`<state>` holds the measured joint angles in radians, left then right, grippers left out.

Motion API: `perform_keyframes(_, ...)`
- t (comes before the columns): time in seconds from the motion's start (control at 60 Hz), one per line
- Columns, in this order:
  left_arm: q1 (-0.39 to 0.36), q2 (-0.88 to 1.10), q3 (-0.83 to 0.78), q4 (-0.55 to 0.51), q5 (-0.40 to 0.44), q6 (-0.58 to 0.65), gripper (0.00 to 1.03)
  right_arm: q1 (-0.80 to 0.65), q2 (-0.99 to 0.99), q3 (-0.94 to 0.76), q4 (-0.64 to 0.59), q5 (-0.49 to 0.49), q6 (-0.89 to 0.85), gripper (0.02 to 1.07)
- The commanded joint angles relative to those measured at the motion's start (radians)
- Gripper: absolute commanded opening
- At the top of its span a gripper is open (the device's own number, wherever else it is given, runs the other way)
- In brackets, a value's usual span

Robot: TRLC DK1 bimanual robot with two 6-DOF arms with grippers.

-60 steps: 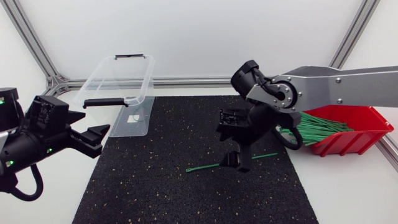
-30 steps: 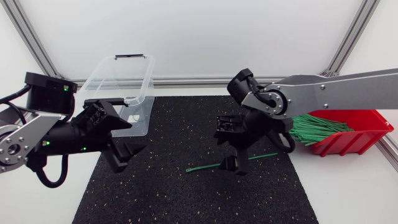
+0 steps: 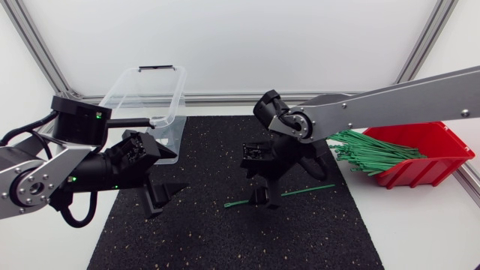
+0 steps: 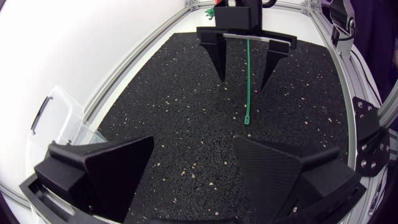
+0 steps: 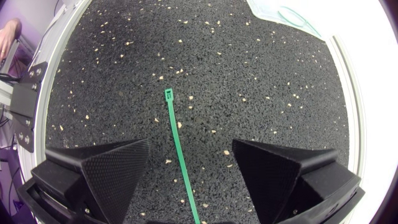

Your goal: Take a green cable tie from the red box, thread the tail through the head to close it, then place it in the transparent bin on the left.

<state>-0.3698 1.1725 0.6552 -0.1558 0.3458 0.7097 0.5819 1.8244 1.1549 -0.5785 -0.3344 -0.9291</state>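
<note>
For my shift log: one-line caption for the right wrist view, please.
Open right gripper straddles an unclosed green cable tie lying on the black mat.

The right arm (image 3: 397, 96) has a long silver-grey link with small dark screws and black joints. The left arm (image 3: 97, 172) is mostly black, with green lights and a looping cable (image 3: 75, 223).

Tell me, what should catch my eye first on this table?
A single thin green plastic cable tie lies flat on the black speckled rubber mat, between the open fingers of the right arm's matte black pincer. At the right, a red plastic box brims with more green ties. The left arm's black pincer, also open, hovers near the clear plastic bin.
</note>
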Motion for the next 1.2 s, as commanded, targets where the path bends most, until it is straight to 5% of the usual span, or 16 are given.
perform_keyframes(0.0,-0.006,0.021,-0.022,0.009,0.024,0.037,0.89,0.018,0.053,0.019,-0.004,-0.009,-0.028,0.93)
perform_keyframes(0.167,-0.003,0.036,-0.031,0.022,0.030,0.051,0.89,0.026,0.090,0.025,-0.006,-0.012,-0.040,0.92)
perform_keyframes(0.35,0.005,0.035,-0.051,0.055,0.033,0.051,0.89,0.019,0.102,0.031,-0.006,-0.018,-0.048,0.75)
perform_keyframes(0.5,0.011,0.035,-0.062,0.061,0.038,0.059,0.89,0.016,0.115,0.032,-0.003,-0.017,-0.048,0.73)
perform_keyframes(0.967,0.025,0.035,-0.074,0.084,0.045,0.066,0.89,0.022,0.124,0.000,-0.004,-0.015,-0.056,0.28)
perform_keyframes(1.183,0.026,0.035,-0.069,0.094,0.045,0.065,0.89,0.030,0.101,-0.031,-0.007,-0.012,-0.056,0.28)
